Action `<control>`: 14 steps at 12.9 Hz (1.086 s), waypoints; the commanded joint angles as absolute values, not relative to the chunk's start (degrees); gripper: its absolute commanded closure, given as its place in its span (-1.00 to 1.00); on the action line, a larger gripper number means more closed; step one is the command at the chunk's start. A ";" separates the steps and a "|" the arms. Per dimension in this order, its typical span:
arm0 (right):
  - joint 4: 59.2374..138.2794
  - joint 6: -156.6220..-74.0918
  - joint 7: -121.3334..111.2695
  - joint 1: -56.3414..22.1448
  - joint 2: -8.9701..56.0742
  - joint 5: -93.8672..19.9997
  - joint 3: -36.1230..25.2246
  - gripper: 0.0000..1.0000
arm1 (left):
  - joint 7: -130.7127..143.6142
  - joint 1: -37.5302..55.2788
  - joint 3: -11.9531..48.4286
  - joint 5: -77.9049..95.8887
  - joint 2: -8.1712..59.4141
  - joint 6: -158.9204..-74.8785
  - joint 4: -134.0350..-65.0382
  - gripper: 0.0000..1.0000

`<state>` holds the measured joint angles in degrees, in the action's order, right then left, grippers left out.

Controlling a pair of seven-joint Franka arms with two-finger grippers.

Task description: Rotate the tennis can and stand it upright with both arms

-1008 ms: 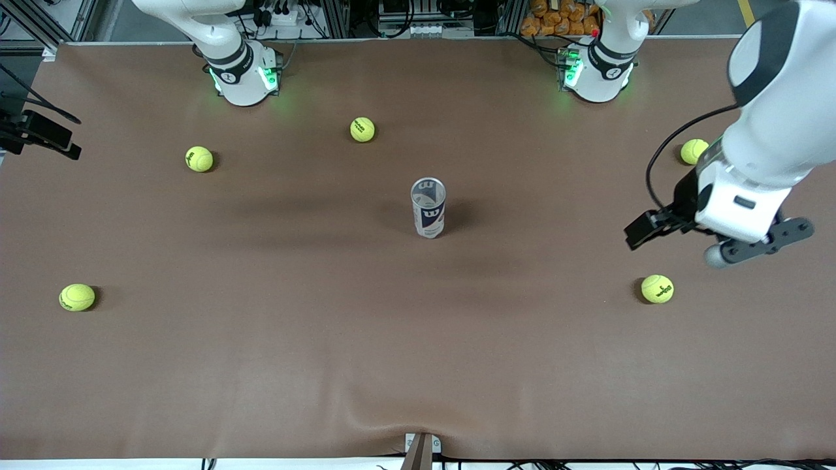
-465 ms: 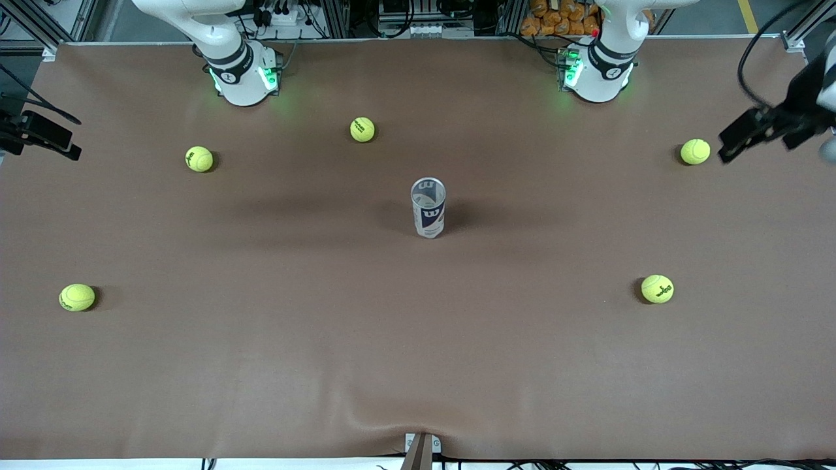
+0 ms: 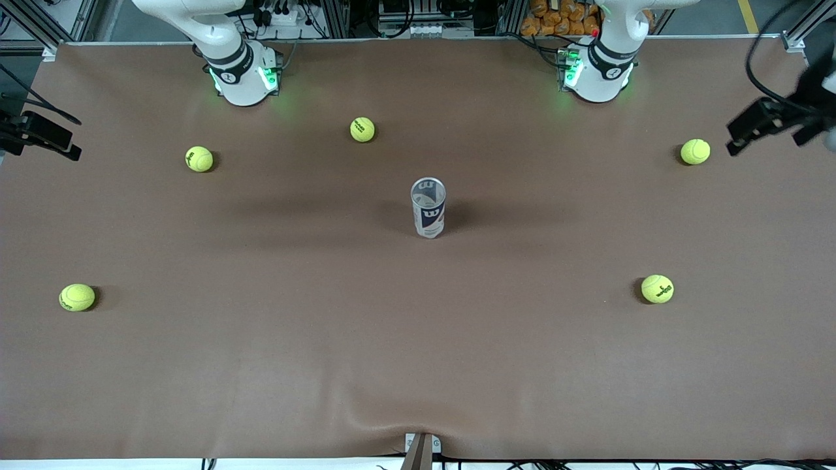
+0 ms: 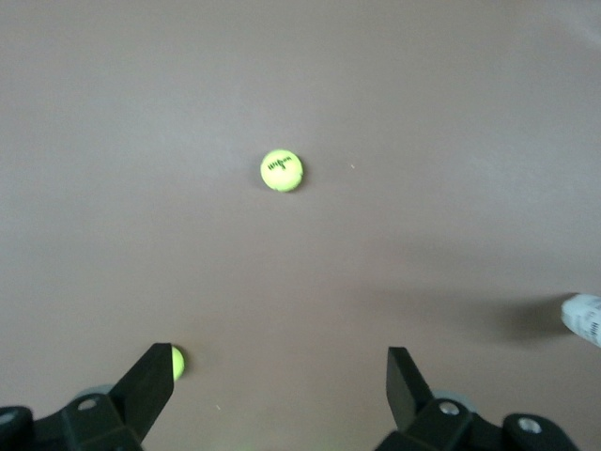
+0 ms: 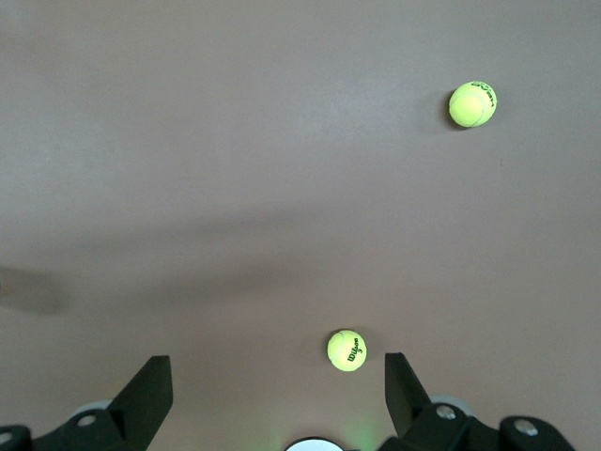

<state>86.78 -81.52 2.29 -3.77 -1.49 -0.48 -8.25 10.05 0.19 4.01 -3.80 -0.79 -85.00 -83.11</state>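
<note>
Front view: I see the tennis can [image 3: 428, 207] standing upright mid-counter, long axis vertical, open rim up, W logo facing the front camera. Nothing touches it; bare brown counter [image 3: 418, 352] all round, widest toward the front edge. Five tennis balls sit well apart from it: two [image 3: 362, 129] [image 3: 199, 158] toward the bases, one [image 3: 77, 297] near the right arm's end, two [image 3: 695, 151] [image 3: 657, 288] toward the left arm's end. Left end effector [image 3: 761, 127] hangs at the counter's edge by the left arm's end, over the counter beside a ball. Right end effector barely shows at the other edge.

Left wrist view: left end effector [image 4: 280, 385] fingers spread wide, holding nothing; two balls below, can's end [image 4: 584, 318] at the frame edge.

Right wrist view: right end effector [image 5: 279, 382] wide apart, empty, over bare counter and two balls.
</note>
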 commanded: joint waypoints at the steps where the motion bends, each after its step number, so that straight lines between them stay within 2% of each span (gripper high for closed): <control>1: 87.19 -82.09 1.85 -4.39 -1.58 -0.09 -8.61 -1.00 | 4.33 0.79 -0.16 -1.85 -0.18 -86.66 -83.23 -1.00; 5: 87.19 -82.18 1.85 -4.48 -1.50 -0.09 -8.61 -1.00 | 1.76 2.02 -4.91 -1.58 0.26 -86.75 -83.32 -1.00; 14: 87.01 -82.62 1.93 -5.18 -1.67 -0.09 -8.61 -1.00 | 0.17 2.02 -4.84 -0.01 0.88 -87.71 -87.27 -1.00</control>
